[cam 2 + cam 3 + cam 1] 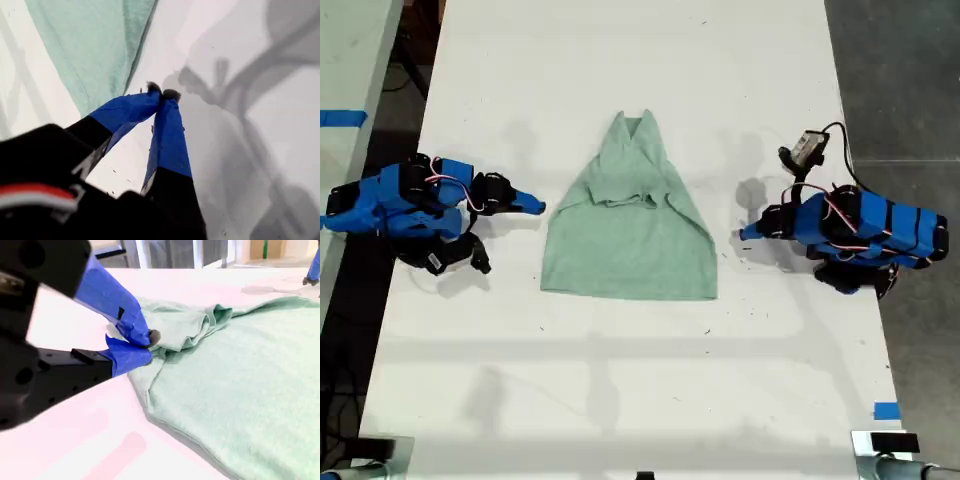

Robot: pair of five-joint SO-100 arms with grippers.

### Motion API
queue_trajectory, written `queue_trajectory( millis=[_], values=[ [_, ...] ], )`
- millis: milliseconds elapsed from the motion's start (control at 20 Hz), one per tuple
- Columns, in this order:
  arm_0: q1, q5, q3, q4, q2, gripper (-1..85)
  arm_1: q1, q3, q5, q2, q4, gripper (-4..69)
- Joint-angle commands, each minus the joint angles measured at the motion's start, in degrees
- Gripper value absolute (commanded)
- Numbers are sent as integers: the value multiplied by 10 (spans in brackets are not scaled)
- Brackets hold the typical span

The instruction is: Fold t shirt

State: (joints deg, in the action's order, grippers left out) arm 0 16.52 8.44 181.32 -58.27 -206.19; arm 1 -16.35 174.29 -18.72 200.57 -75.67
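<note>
Exterior view: shirt (630, 250) sleeves folded in; first gripper (162, 94) and second gripper (148, 346) pressed together, empty, beside the shirt. Next likely: pinch the hem.

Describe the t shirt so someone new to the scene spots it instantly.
On the long white table, look midway between the two blue arms. The t shirt lies there, pale mint green, sleeves folded in, narrow at the far end. It is the only cloth on the table.
</note>
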Motion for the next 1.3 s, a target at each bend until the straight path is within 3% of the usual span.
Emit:
queue_trajectory(
  millis=[0, 1250],
  values=[
    [7, -12, 5, -2, -4, 0, 11, 22, -6, 6, -2, 11],
    [11, -19, 6, -4, -4, 0, 13, 22, 2, 6, -3, 11]
  ],
)
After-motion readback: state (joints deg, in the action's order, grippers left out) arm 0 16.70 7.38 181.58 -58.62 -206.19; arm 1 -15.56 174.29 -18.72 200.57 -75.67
